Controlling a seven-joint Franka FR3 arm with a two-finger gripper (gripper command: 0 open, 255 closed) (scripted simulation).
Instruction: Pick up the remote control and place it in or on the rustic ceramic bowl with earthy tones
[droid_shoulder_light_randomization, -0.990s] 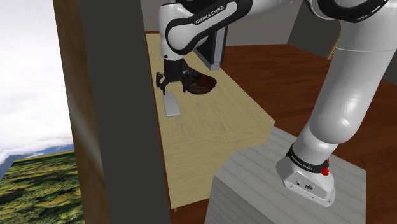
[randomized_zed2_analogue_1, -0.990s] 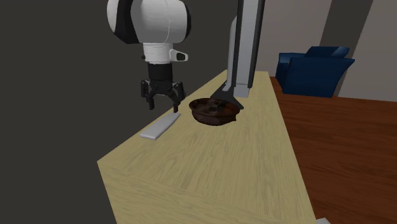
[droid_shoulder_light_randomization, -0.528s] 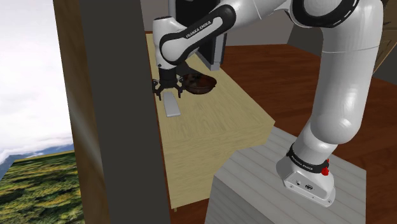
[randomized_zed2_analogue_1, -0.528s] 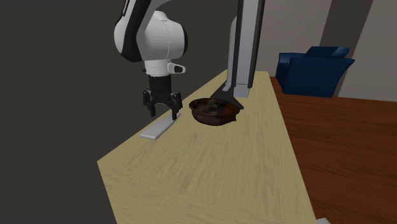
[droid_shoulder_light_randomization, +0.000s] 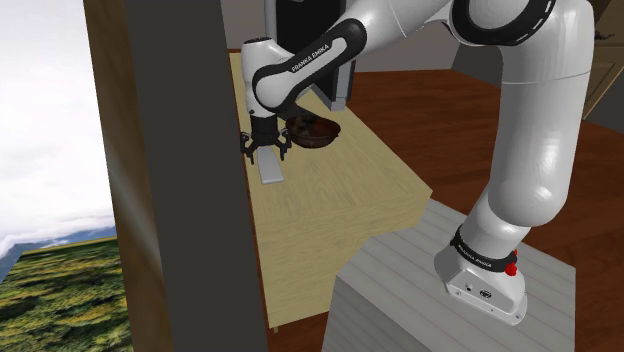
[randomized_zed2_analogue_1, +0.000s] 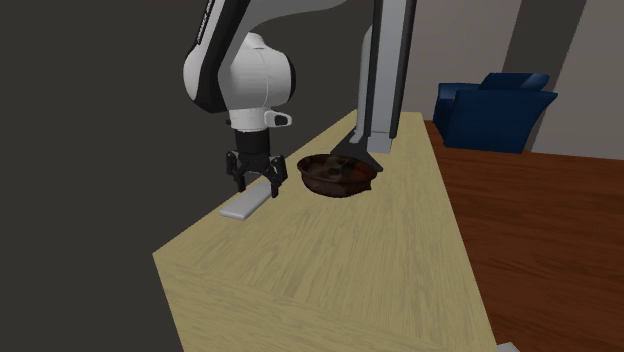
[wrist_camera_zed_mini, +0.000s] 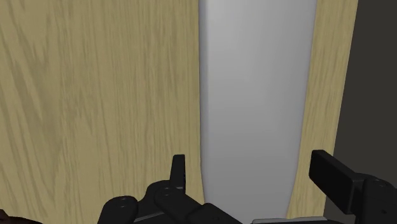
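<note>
From the shoulder view, my hand (droid_shoulder_light_randomization: 266, 152) hangs low over the far end of the remote control (droid_shoulder_light_randomization: 271, 170), a plain pale grey slab lying flat on the light wooden counter (droid_shoulder_light_randomization: 330, 200). The dark brown bowl (droid_shoulder_light_randomization: 318, 133) sits at about two o'clock from the remote, near it but not touching. My fingers are apart here, one on each side of the slab's end.

In the second exterior view, my hand (randomized_zed2_analogue_1: 257, 186) points straight down, its tips just above the counter (randomized_zed2_analogue_1: 330, 270) and bracketing the end of the remote control (randomized_zed2_analogue_1: 242, 208) nearest the bowl. The bowl (randomized_zed2_analogue_1: 338, 175) stands at roughly two o'clock from the remote, and nothing lies in it that I can see.

Looking along my hand (wrist_camera_zed_mini: 254, 175) in the wrist view, the remote control (wrist_camera_zed_mini: 254, 95) runs lengthwise between my two fingers (wrist_camera_zed_mini: 179, 172). Both are spread wider than the slab, and I see a slim gap on the one side. On the other side I cannot tell whether there is contact.

As I judge it, the approach is done and the grasp is not. The remote rests on the counter, unlifted. What is left is to clamp on it, raise it, carry it toward two o'clock and set it in the bowl.
</note>
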